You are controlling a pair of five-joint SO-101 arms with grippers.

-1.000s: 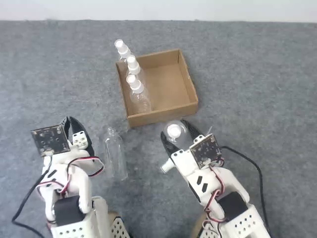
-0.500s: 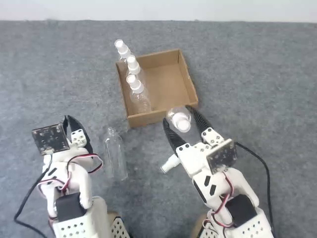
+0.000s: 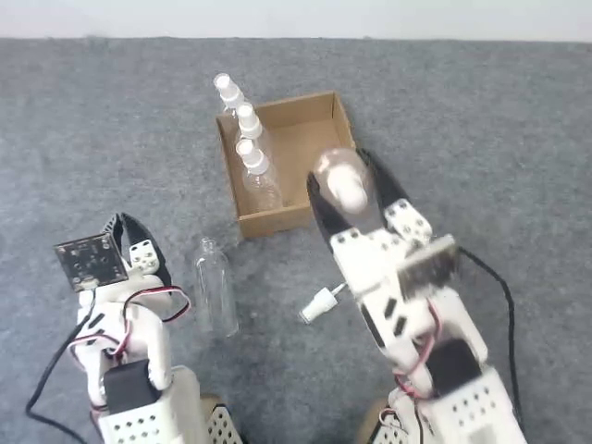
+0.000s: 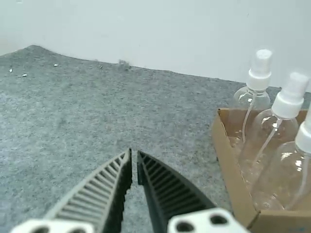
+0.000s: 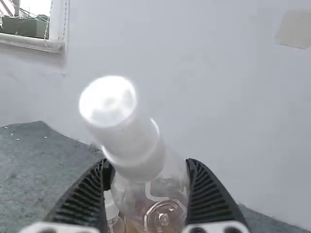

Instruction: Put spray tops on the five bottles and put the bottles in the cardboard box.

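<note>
My right gripper (image 3: 340, 176) is shut on a clear bottle (image 3: 339, 188) with a white spray top (image 5: 119, 121), held in the air above the front right part of the cardboard box (image 3: 349, 143). Three capped bottles (image 3: 252, 159) stand along the box's left wall (image 4: 233, 170). A bare, topless bottle (image 3: 215, 285) lies on the carpet in front of the box. A loose spray top (image 3: 319, 303) lies to its right. My left gripper (image 3: 129, 231) hangs left of the bare bottle, shut and empty (image 4: 134, 160).
Grey carpet (image 3: 481, 139) covers the table, with open room right of the box and at the far left. A white wall runs along the back edge. The right arm's black cable (image 3: 495, 296) trails on the carpet beside its base.
The right arm has lifted the capped bottle from the carpet in front of the box and carried it up and forward over the box. The left arm has barely shifted.
</note>
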